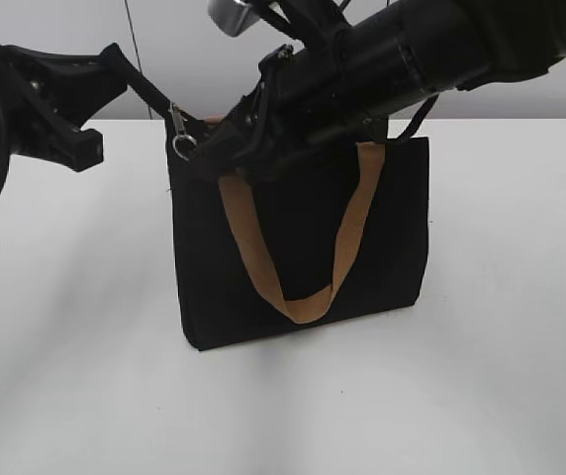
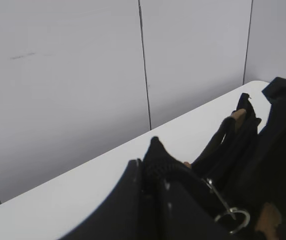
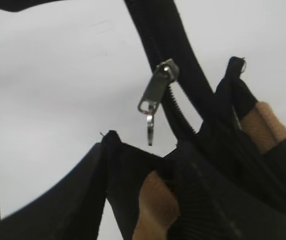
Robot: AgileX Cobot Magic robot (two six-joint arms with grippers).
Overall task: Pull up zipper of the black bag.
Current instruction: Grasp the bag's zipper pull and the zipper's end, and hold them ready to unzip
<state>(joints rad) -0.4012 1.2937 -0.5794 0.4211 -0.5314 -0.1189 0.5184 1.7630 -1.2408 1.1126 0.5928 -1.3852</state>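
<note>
The black bag (image 1: 303,247) is presenting as matt woven cloth, with tan webbing strap handles (image 1: 347,237) showing a ribbed weave. The zipper (image 3: 155,90) is reading as brushed silver-grey metal carrying a shinier ring. The counter (image 1: 481,376) is appearing smooth, white and faintly glossy.

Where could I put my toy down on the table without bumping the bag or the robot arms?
In front of the bag the table is bare, and also to its right. Left of it is bare too, under the left gripper. Crowded: the bag's top, where the right gripper sits by the zipper.
</note>
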